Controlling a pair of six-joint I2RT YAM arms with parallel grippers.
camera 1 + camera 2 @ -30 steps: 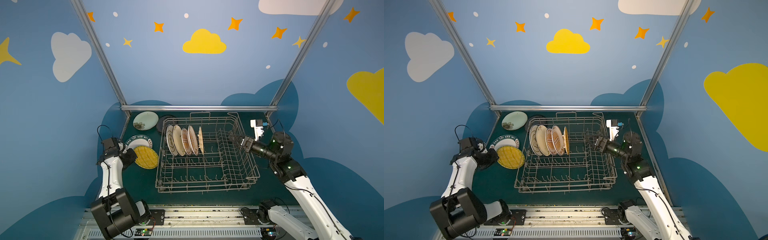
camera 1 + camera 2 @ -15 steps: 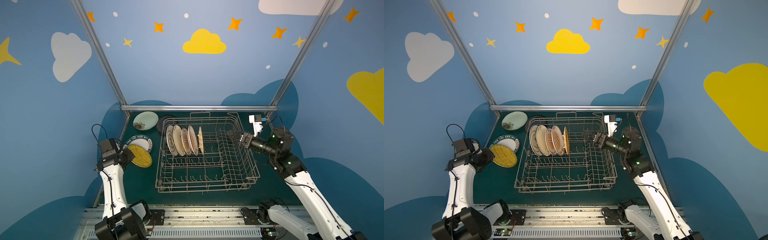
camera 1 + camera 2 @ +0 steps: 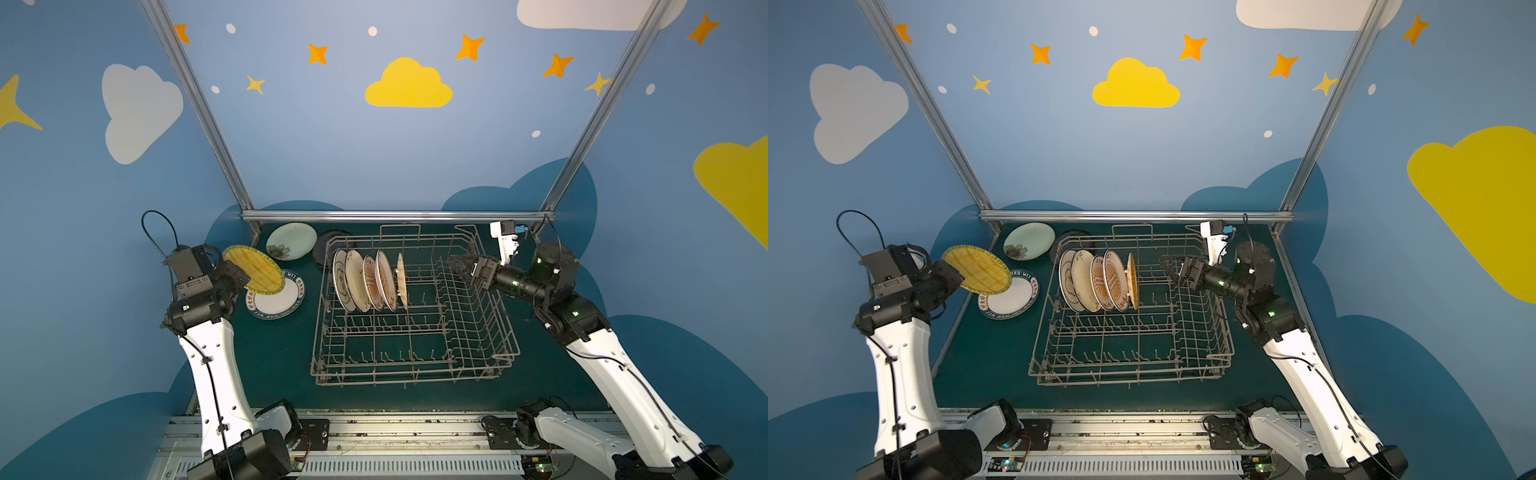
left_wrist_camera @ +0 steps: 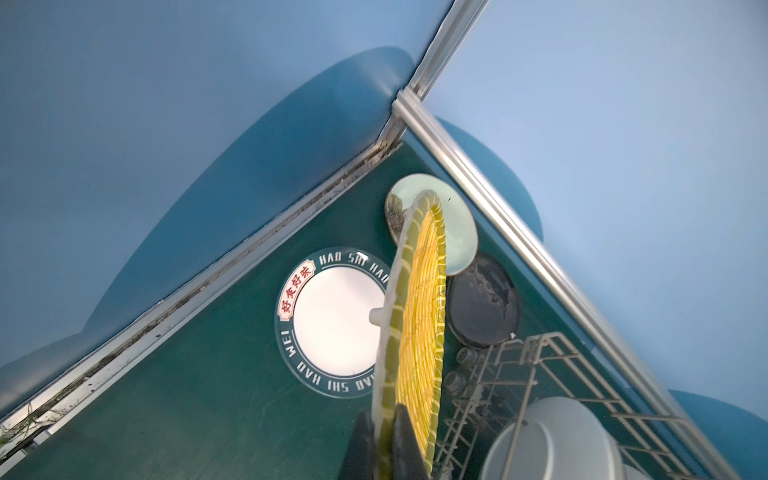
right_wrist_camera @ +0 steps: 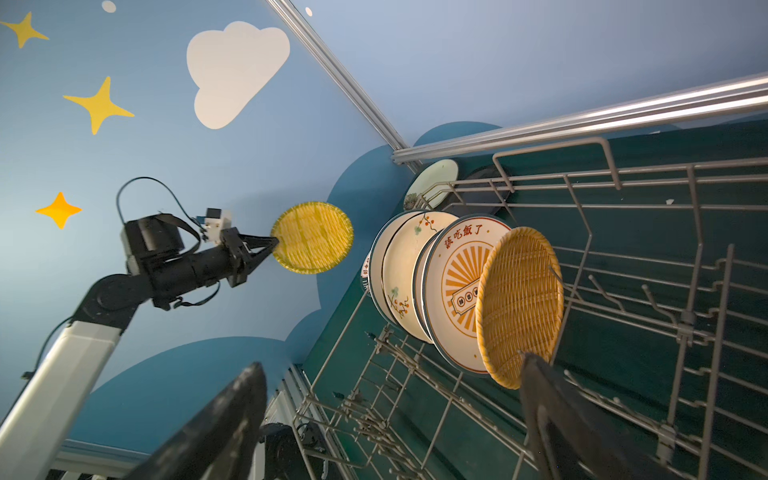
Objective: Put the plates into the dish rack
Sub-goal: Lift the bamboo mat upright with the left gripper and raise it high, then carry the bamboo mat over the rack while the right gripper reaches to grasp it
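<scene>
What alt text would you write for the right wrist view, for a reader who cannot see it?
The left pincer holds a yellow woven-pattern plate by its rim in the air, outside the grey dish rack, where a row of plates stands on edge. The right pincer is open in the foreground.

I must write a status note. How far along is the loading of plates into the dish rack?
Done: five plates stand on edge in the dish rack. In hand: the left gripper holds the yellow woven plate by its rim, above the table. Left: the lettered plate, the pale green plate and the black plate lie on the table. The right gripper is open and empty.
</scene>
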